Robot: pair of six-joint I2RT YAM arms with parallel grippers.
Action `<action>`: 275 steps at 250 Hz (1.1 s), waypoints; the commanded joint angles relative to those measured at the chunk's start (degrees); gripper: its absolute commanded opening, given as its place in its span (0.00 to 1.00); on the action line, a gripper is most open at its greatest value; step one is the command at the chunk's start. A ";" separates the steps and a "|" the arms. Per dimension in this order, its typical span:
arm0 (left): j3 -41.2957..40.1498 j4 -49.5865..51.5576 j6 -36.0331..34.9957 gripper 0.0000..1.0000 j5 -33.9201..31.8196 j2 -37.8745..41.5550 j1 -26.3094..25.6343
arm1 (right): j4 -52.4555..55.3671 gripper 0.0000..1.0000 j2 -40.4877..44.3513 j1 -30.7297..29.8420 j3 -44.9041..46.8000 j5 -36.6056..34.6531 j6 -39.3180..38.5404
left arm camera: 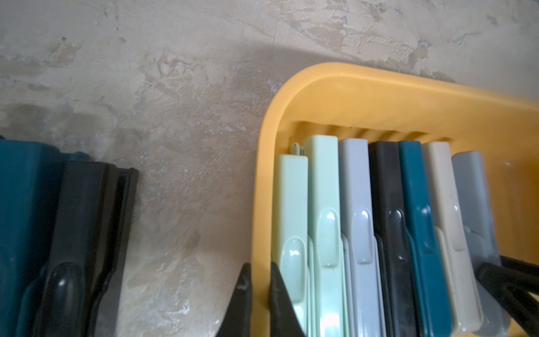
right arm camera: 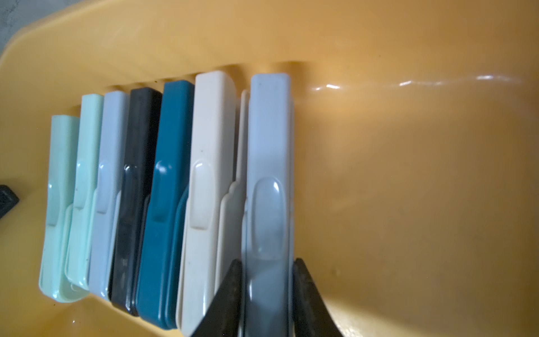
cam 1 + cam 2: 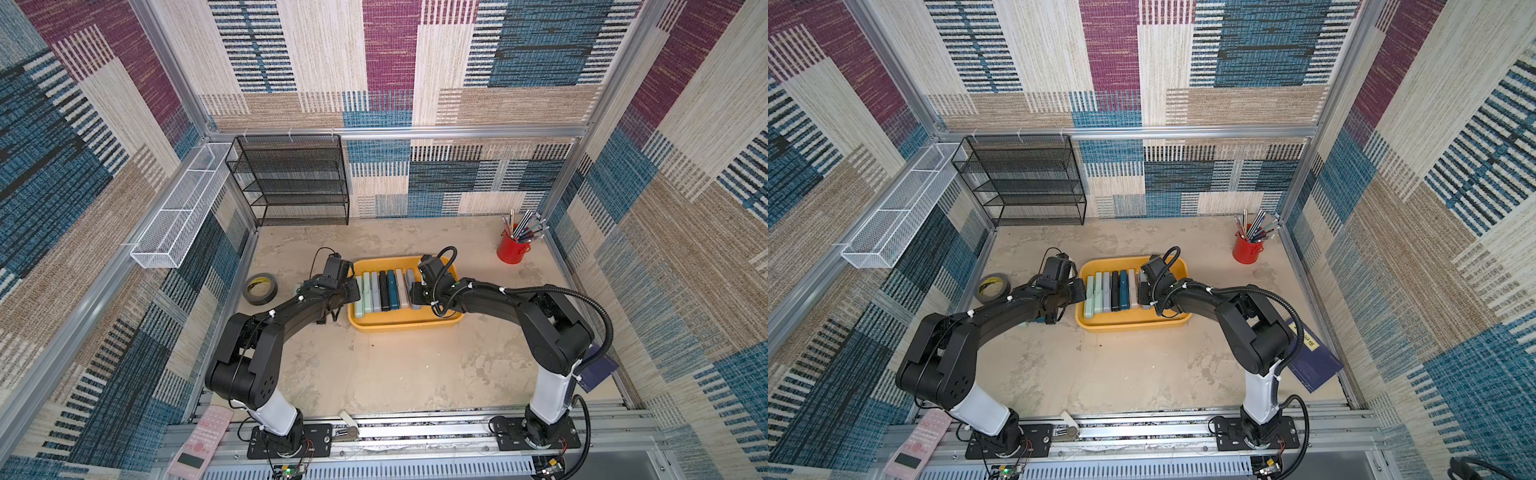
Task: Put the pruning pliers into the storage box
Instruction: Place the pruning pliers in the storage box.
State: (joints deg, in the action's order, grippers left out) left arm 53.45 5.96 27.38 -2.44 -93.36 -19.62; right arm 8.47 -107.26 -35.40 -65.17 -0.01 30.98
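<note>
From where I stand the yellow storage box (image 3: 405, 323) sits mid-table. Inside it a row of pruning pliers (image 3: 382, 293) stands on edge, packed side by side: two pale green, grey, black, teal, cream. At the row's 3 o'clock end the right claw (image 2: 267, 272) is clamped on a further grey pair (image 2: 269, 131), one finger against each flat side. That pair stands upright just beside the cream one, and I'd say it is held that way so it slots in edge-on and takes little room. Whether it already rests on the box floor I cannot tell. At the box's 9 o'clock side the left claw (image 1: 260, 280) is pinched closed over the box wall, one finger inside and one outside. To my eye that is a brace, so the box does not slide while the other arm presses tools into line. Out on the table (image 3: 374, 374), off the box's 8 o'clock corner, a teal pair (image 1: 26, 218) and a black pair (image 1: 84, 218) lie side by side, not yet boxed. So the job looks well along but unfinished. The tape roll (image 3: 259, 300) at 9 o'clock and the red pen pot (image 3: 512, 249) at 2 o'clock are well apart from all this.
</note>
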 commanded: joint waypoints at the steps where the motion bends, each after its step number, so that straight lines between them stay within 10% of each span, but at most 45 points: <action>1: -0.63 1.96 0.79 0.08 1.16 -0.07 -0.04 | -2.41 0.27 -0.26 -0.11 -0.30 -0.30 1.11; 275: -1.77 1.72 0.52 0.08 0.89 0.73 -0.01 | -2.67 0.38 1.32 0.04 -0.73 2.85 2.40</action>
State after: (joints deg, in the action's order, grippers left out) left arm 52.16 4.27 27.38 -2.48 -92.77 -19.62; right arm 6.33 -107.18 -35.38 -65.21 3.01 34.00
